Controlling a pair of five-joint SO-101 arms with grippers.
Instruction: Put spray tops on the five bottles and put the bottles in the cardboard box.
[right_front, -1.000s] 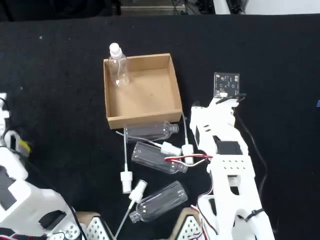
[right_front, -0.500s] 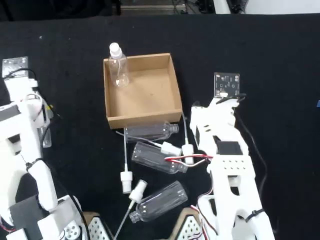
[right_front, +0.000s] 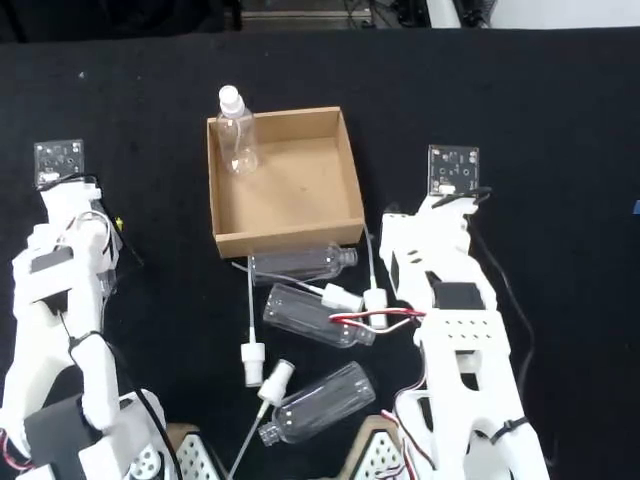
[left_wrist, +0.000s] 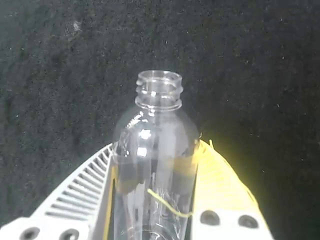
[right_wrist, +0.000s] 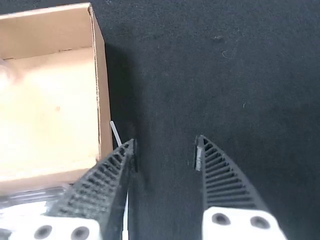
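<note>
Already one capped bottle (right_front: 238, 140) stands in a back corner of the single cardboard box (right_front: 290, 241), as the left gripper (left_wrist: 157, 150) pinches an uncapped bottle (left_wrist: 159, 125) by its body, its threaded neck poking out past the fingertips over the black table (right_front: 540, 110), well to the left of the box. The right gripper (right_wrist: 165, 145) hangs with jaws spread and nothing between them, just beside the box's near right corner. The count is five bottles: one in the box, one in the left grip, and three lying open-necked in front of the box, the first (right_front: 300, 264) against its front wall, the second (right_front: 315, 316) below it and the third (right_front: 320, 400) nearest the arm bases. Spray tops also number five: one fitted on the boxed bottle and four loose among the lying bottles (right_front: 342, 297) (right_front: 376, 299) (right_front: 253, 360) (right_front: 277, 378), each trailing a thin dip tube. The step in hand appears to be capping the held bottle. Done well, the left arm would hold the neck clear and steady while the right takes a nearby top by its head, leaving the tube free, feeds the tube into the neck first, then seats the cap squarely before any release.
</note>
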